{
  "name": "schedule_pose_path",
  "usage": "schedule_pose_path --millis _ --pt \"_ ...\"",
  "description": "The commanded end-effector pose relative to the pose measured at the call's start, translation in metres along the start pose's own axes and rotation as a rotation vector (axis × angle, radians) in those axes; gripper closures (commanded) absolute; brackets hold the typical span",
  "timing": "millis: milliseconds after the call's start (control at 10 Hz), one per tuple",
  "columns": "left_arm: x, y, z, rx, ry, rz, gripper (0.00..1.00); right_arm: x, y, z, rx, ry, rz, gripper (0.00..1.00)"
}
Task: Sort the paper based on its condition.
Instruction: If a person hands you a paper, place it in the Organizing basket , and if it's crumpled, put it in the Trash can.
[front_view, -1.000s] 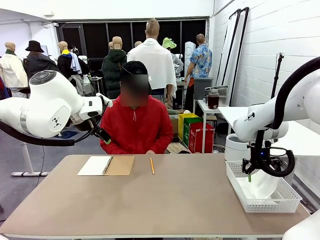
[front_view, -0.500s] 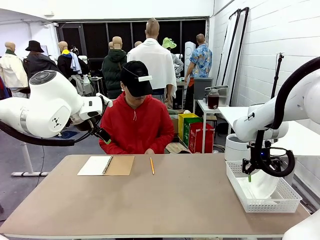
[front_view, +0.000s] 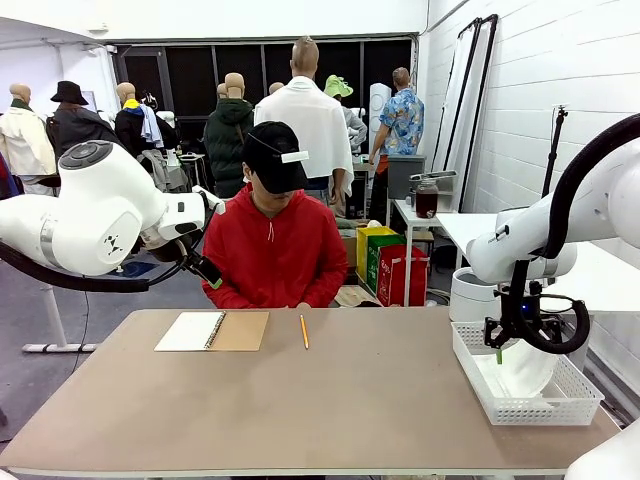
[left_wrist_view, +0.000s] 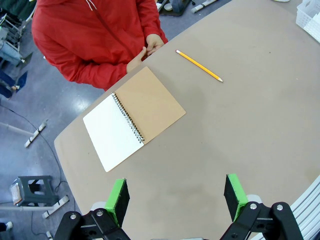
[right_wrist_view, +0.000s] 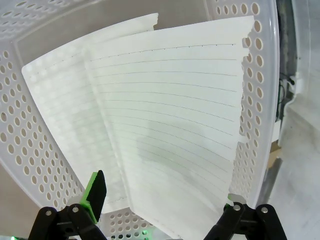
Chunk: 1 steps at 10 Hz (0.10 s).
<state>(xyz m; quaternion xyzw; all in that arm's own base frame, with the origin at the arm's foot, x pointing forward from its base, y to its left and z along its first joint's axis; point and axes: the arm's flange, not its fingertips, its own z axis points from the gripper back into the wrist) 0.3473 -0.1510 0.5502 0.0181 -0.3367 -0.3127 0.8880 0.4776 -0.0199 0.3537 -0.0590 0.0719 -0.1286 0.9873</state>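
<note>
Two flat, lined white sheets of paper lie overlapping in the white mesh basket, and from the front the paper shows inside the basket at the table's right end. My right gripper hangs open just above the sheets with nothing between its fingers; in the front view the right gripper is over the basket's far part. My left gripper is open and empty, high above the table; from the front the left gripper is raised at the far left.
A spiral notebook lies open with its kraft cover folded out at the far left of the table, with a yellow pencil to its right. The person in red sits at the far edge, hands at the table rim.
</note>
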Motion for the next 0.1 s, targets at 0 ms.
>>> schedule_pose_path --millis 0 --pt "-0.0003 -0.0004 0.0000 0.001 0.000 -0.001 0.00 0.0000 0.0004 -0.0014 -0.001 0.001 0.009 0.00"
